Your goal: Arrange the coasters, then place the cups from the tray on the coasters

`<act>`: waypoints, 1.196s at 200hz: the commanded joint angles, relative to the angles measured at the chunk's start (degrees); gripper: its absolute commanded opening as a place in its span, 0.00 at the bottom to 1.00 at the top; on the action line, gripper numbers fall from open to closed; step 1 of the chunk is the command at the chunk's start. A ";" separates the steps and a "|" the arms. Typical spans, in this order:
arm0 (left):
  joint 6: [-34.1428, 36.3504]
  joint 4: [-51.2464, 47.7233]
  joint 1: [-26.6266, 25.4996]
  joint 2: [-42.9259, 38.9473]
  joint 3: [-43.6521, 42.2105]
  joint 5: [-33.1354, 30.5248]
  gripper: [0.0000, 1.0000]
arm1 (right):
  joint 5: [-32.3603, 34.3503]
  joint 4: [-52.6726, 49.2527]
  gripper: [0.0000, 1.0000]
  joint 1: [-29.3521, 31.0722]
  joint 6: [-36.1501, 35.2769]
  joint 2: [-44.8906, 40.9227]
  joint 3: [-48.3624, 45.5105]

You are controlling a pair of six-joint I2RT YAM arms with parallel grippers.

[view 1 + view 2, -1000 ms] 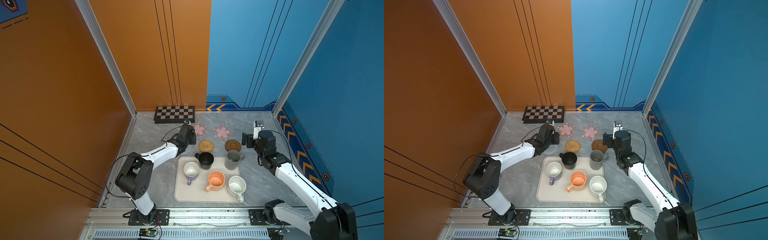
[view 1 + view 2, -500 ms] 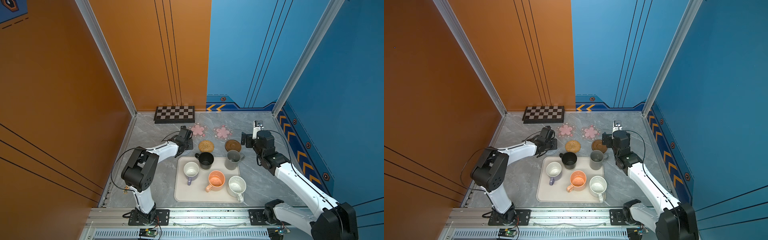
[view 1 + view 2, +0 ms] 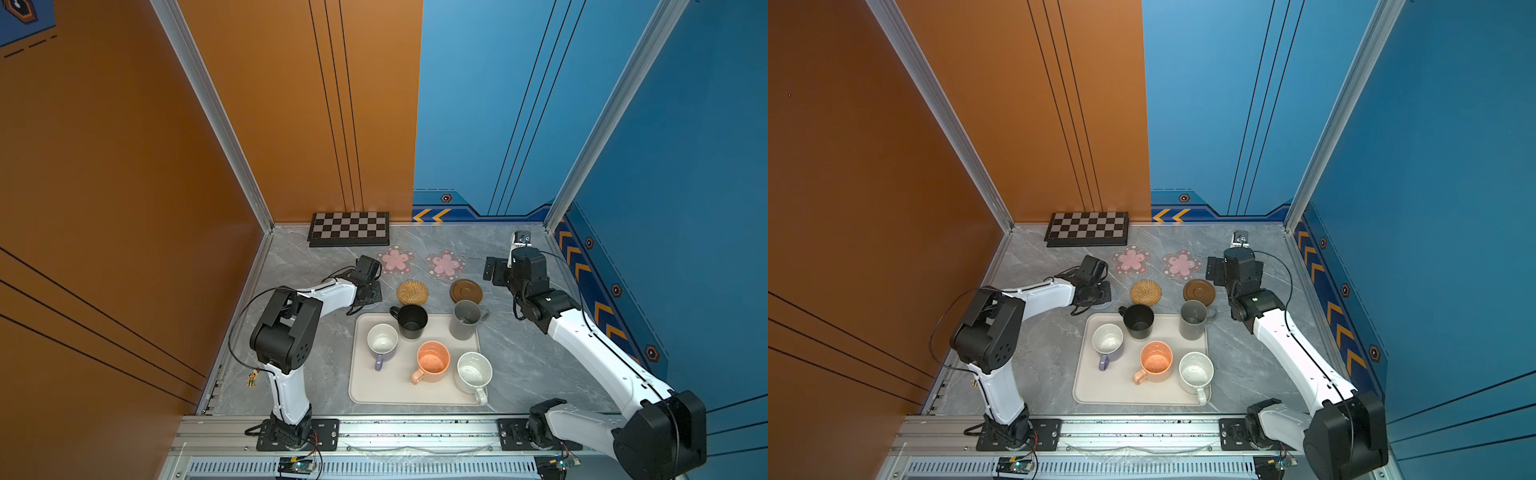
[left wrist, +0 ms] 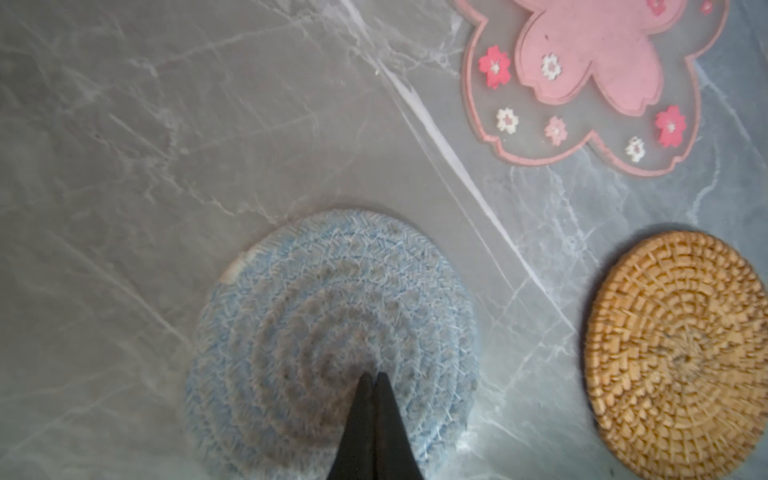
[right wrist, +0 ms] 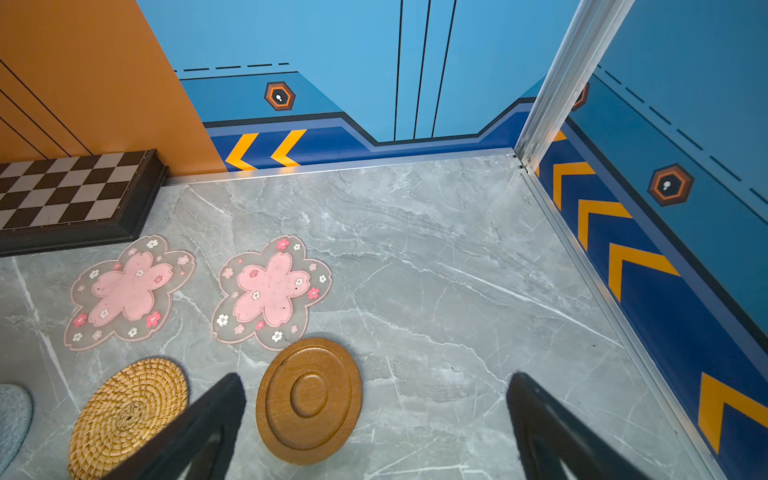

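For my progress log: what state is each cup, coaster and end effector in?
Left end effector: shut, tips on the pale-blue coaster.
Right end effector: open, empty.
Pink coaster nearest the checkered board: bare.
Other pink coaster: bare.
Rattan coaster: bare.
Wooden coaster: bare.
Black cup: upright, on tray.
Grey cup: upright, on tray.
Lavender cup: upright, on tray.
Orange cup: upright, on tray.
Speckled cup: upright, on tray.

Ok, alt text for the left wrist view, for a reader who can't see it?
The left gripper, jaws shut, points its black tips at the middle of a pale-blue woven coaster lying flat on the grey marble table. A tan rattan coaster and a pink flower coaster lie apart from it, the pink one partly out of frame.
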 commanded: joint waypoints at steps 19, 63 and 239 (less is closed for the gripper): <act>-1.31 -6.06 2.78 0.93 0.49 -0.52 0.00 | -0.43 1.37 1.00 0.61 1.00 -0.22 0.20; -1.60 -6.49 6.91 -1.54 -2.05 -0.47 0.00 | 0.81 -2.90 1.00 0.85 2.58 1.92 2.39; 3.69 -12.57 22.95 -6.98 -3.10 -2.23 0.00 | -2.18 -5.07 1.00 2.33 3.80 3.34 2.44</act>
